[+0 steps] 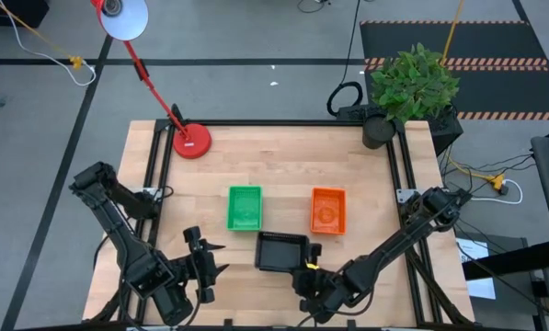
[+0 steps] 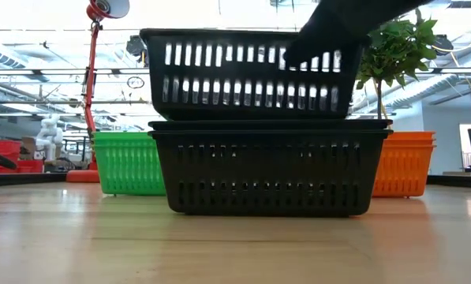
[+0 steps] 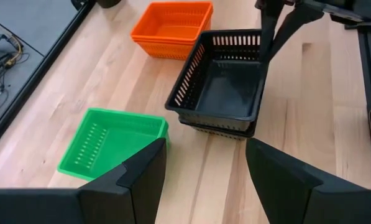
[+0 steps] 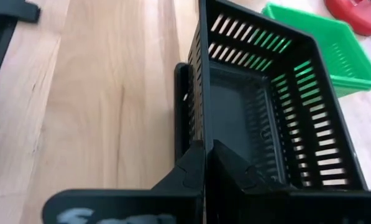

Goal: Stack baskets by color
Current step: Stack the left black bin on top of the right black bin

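A black basket hangs over a lower black basket at the table's near middle, its base about level with the lower rim. My right gripper is shut on the upper one at its near right corner. Stacked green baskets and stacked orange baskets rest on their bases farther back, left and right. My left gripper stands open near the front edge, left of the black baskets, with nothing between its fingers. My right gripper pinches the upper black basket's mesh wall near the rim, by a corner, one finger inside and one outside. The fingers slant down from the table's near right. The basket is carried upright, a little tilted, above the black basket beneath it.
A red lamp base stands at the far left of the table and a potted plant at the far right corner. Bare wood lies between the baskets and the front edge.
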Tool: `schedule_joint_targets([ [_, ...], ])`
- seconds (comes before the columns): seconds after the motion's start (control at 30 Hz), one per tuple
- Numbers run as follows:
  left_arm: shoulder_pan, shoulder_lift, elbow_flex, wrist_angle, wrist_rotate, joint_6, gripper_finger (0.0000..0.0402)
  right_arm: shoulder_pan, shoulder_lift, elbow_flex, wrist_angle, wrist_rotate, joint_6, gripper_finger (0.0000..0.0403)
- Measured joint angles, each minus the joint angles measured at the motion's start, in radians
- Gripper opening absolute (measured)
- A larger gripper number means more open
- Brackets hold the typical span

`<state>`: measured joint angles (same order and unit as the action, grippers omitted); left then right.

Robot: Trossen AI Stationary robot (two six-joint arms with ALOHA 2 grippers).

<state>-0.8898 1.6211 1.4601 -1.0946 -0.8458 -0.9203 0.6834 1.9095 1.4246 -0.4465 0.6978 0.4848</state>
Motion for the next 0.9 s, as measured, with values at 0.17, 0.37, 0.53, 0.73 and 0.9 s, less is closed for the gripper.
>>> schedule_joint_targets([
  [0.17,0.0,0.0,0.0,0.0,0.001,0.0,0.0223,0.002,0.0,0.0,-0.023,-0.024,0.027,0.0006],
  [0.37,0.0,0.0,0.0,0.0,0.002,0.0,0.0223,0.002,0.0,-0.004,-0.022,-0.023,0.028,0.0006],
  [0.53,0.0,0.0,0.0,0.0,0.003,0.0,0.0223,0.001,-0.001,-0.046,0.01,-0.023,0.028,0.0007],
  [0.73,0.0,0.0,0.0,0.0,0.003,0.0,0.0223,0.001,-0.001,-0.056,0.018,-0.023,0.026,0.0031],
  [0.9,0.0,0.0,0.0,0.0,0.003,0.0,0.0223,0.001,-0.001,-0.056,0.017,-0.023,0.026,0.0078],
])
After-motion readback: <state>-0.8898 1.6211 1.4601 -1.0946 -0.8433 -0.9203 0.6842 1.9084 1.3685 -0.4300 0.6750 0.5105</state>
